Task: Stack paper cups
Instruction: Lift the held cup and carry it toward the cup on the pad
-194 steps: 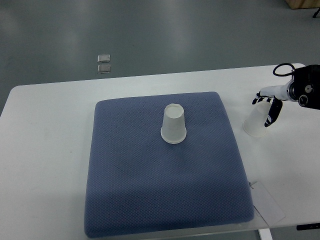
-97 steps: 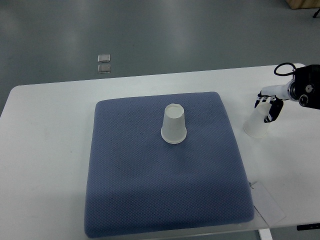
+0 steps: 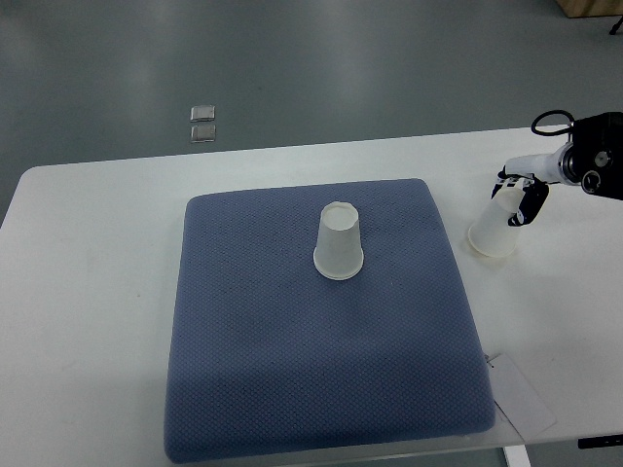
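Note:
One white paper cup (image 3: 339, 243) stands upside down near the middle of the blue mat (image 3: 321, 389). A second white paper cup (image 3: 494, 229) is at the right, beside the mat's edge, tilted with its wide mouth low. My right hand (image 3: 517, 197) comes in from the right edge and its fingers are closed around this cup's upper part. Whether the cup's rim still touches the white table (image 3: 88, 292) is unclear. The left arm does not show.
A flat clear sheet (image 3: 521, 394) lies at the mat's lower right corner. Two small square plates (image 3: 202, 124) are set in the grey floor beyond the table. The table's far edge runs just behind my right hand.
My right hand has moved slightly up and to the left with the cup in it. The cup on the mat has not moved.

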`<state>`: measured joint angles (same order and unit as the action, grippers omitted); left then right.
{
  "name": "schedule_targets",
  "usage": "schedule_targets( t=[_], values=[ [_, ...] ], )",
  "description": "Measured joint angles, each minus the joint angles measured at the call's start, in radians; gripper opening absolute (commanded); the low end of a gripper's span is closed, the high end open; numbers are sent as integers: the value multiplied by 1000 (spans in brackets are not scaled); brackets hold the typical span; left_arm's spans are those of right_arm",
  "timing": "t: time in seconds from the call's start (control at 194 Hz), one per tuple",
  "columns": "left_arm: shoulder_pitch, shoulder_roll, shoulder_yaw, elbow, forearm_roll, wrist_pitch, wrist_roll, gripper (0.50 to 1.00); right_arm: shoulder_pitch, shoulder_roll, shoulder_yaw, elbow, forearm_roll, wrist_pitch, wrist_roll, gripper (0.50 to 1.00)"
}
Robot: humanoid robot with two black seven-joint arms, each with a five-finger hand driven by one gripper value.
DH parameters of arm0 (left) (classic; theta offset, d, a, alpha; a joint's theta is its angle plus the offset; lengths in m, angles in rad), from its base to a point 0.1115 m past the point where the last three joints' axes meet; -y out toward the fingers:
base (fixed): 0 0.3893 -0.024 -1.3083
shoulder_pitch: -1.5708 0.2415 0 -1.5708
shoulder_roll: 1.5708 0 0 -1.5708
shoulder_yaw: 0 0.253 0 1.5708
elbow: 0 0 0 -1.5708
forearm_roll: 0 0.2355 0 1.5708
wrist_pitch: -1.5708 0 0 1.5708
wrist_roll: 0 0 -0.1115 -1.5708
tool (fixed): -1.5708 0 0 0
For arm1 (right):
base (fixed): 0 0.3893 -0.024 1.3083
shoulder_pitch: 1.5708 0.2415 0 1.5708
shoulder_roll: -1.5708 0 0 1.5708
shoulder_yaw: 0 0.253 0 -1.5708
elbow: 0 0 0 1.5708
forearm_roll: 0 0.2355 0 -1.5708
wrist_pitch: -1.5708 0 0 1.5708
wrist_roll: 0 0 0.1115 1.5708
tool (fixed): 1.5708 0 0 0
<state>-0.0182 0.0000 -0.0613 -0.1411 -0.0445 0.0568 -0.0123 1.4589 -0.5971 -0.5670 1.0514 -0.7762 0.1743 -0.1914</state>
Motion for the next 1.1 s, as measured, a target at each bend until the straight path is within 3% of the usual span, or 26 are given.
schedule_targets(
  t=[0.681,0.862,1.099],
  values=[
    [1,0,0,0,0,0,0,1000,473,-187,4,176,2,322,-6,646],
    [0,0,0,0,0,0,0,1000,543,-203,4,193,2,367,-6,646],
    [0,0,0,0,0,0,0,1000,576,-196,5,218,8,364,-7,646]
  ],
)
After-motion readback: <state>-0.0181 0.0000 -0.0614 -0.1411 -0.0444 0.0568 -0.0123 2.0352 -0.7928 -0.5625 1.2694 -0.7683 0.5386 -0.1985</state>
